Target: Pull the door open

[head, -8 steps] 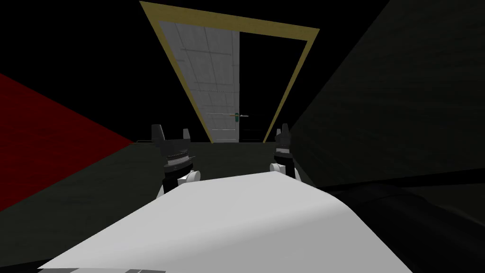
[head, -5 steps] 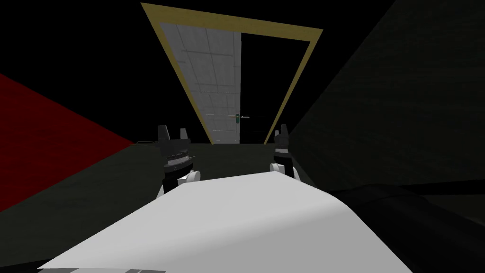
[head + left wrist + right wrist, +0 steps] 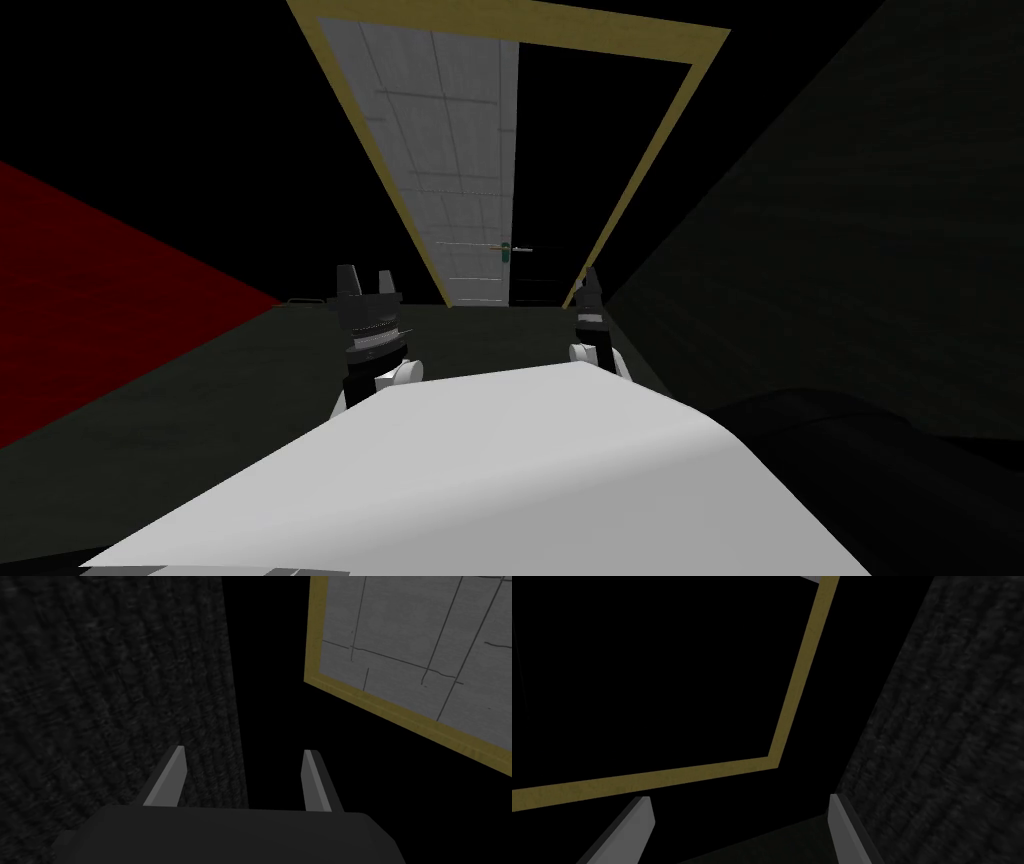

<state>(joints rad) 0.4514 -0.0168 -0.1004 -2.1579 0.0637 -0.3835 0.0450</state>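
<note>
Grey door (image 3: 450,150) shut in a yellow frame (image 3: 640,180), upper centre of your head view.
Your left tool (image 3: 366,275) and right tool (image 3: 590,275) sit below it, both with fingers apart.

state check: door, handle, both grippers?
door: closed, leaf covers the left part of the yellow frame, black area in the rest
handle: on the leaf's free edge, not gripped
left gripper: open, empty, short of the door
right gripper: open, empty, short of the door
</note>
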